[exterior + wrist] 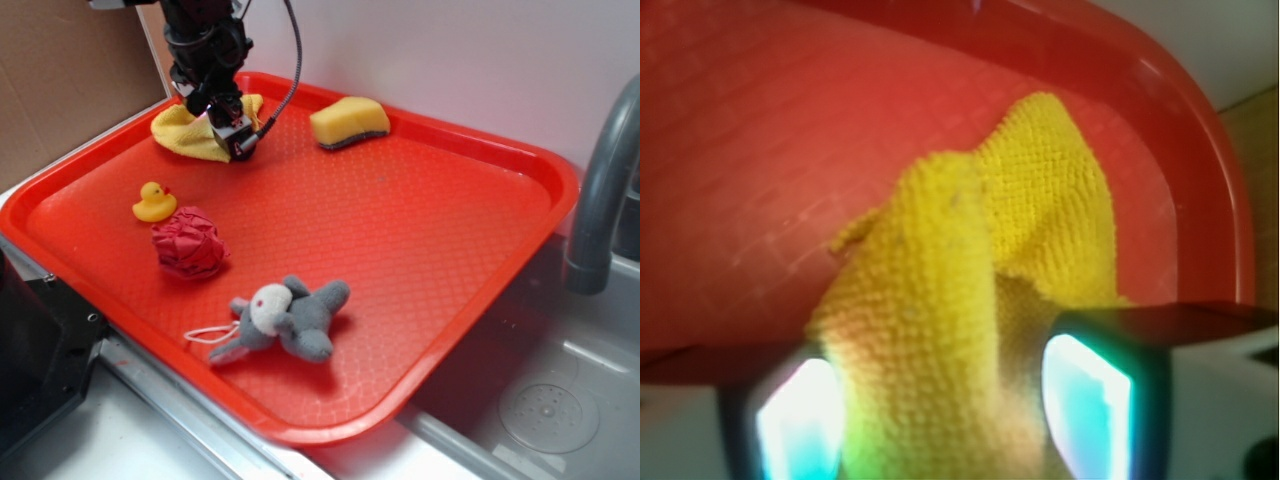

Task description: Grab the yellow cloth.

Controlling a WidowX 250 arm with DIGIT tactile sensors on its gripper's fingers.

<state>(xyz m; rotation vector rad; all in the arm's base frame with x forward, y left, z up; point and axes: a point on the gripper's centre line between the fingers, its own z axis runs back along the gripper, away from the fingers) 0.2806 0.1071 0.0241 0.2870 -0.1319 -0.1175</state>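
Yellow cloth lies in the far left corner of the red tray, directly under the gripper and spreading out from it toward the tray's left rim. In the wrist view a raised fold of the yellow cloth stands up between the two fingers, running from the bottom of the picture away from the gripper, with a second flap peaking beyond it toward the tray's curved rim. The fold fills most of the gap between the fingers, and the pads sit close on either side of it. The gripper is still mostly open around the fold; it merely brackets the fabric and does not yet pinch it.

From the exterior view the cloth's long axis appears to run roughly along the tray's far rim, left of and behind the gripper, with one corner peeking out on its right side. The ridge between the fingers runs across their closing direction, which suits a pinch.

The sponge sits well apart to the gripper's right, and the rubber duck, the crumpled red cloth and the grey plush toy lie nearer the camera, all clear of it. My judgement: the fingers are still mostly open and just starting to close, and what remains turns on the fold staying centred between the fingers.
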